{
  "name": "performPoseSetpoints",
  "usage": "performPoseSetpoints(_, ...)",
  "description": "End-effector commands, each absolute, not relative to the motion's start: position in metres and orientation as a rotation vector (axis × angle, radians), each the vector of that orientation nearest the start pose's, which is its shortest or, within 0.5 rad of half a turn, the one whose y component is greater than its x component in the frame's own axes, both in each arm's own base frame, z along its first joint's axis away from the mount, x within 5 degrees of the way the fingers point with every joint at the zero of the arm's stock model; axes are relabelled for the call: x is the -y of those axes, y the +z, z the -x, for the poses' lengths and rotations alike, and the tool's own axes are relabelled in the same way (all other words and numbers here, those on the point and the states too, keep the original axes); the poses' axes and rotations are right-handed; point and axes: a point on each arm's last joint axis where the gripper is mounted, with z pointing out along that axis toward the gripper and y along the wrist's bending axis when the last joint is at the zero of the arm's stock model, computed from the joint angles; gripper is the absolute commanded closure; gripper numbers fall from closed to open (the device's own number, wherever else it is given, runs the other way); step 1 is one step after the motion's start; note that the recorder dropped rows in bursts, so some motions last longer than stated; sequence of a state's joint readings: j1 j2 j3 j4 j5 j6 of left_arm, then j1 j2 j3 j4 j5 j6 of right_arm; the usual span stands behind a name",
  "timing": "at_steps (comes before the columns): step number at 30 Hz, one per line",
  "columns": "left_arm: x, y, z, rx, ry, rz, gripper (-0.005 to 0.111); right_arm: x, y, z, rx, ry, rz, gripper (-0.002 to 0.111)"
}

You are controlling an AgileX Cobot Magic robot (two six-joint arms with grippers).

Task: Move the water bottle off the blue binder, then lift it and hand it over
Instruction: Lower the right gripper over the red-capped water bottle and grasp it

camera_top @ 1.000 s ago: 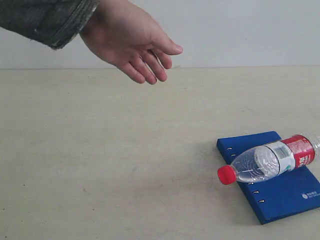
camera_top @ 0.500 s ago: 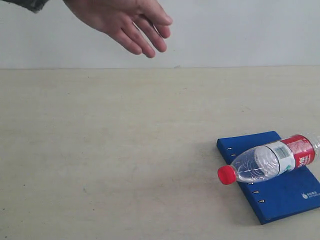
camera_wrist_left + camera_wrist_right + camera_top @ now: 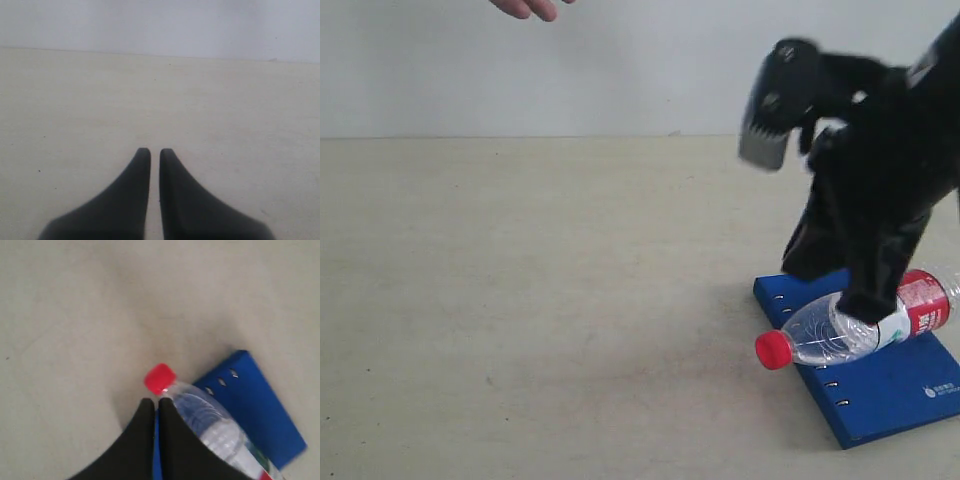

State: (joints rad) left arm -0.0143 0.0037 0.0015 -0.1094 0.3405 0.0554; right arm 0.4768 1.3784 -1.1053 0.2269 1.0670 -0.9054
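The water bottle lies on its side across the blue binder at the right of the table, red cap sticking out past the spine edge. My right gripper has come down over the bottle's middle; its fingers are pressed together with nothing between them. In the right wrist view that gripper is well above the bottle near the cap, with the binder beneath; they do not touch. My left gripper is shut over bare table, out of the exterior view.
A person's fingertips show at the top edge, left of centre. The beige table stretches left of the binder up to a pale wall. The black right arm fills the upper right.
The right arm has swung into view from the right and dropped toward the bottle. The person's hand has withdrawn upward, almost out of frame. Bottle and binder have not moved.
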Motion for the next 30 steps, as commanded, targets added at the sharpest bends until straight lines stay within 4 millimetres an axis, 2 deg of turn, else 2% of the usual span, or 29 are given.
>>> performPoseSetpoints(1, 0.004, 0.183, -0.054, -1.82, -0.077, -0.008, 0.1, -0.171, 0.277, -0.218, -2.148, 0.263, 1.921, 0.099)
performPoseSetpoints(3, 0.004, 0.183, -0.054, -1.82, -0.077, -0.008, 0.1, -0.177, 0.268, -0.215, -2.124, 0.238, 2.036, 0.086)
performPoseSetpoints(5, 0.004, 0.183, -0.054, -1.82, -0.077, -0.008, 0.1, -0.178, 0.26, -0.216, -2.122, 0.166, 2.121, 0.067)
performPoseSetpoints(7, 0.004, 0.183, -0.054, -1.82, -0.077, -0.008, 0.1, -0.176, 0.256, -0.221, -2.106, 0.092, 2.149, 0.051)
performPoseSetpoints(9, 0.004, 0.183, -0.054, -1.82, -0.077, -0.008, 0.1, -0.176, 0.255, -0.225, -2.094, 0.039, 2.141, 0.043)
performPoseSetpoints(13, 0.004, 0.183, -0.054, -1.82, -0.077, -0.008, 0.1, -0.175, 0.25, -0.234, -2.047, -0.072, 2.16, 0.044)
performPoseSetpoints(24, 0.004, 0.183, -0.054, -1.82, -0.077, -0.008, 0.1, -0.181, 0.209, -0.249, -2.067, -0.121, 2.255, 0.044)
performPoseSetpoints(30, 0.004, 0.183, -0.054, -1.82, -0.077, -0.008, 0.1, -0.179, 0.199, -0.252, -2.086, -0.156, 2.306, 0.044)
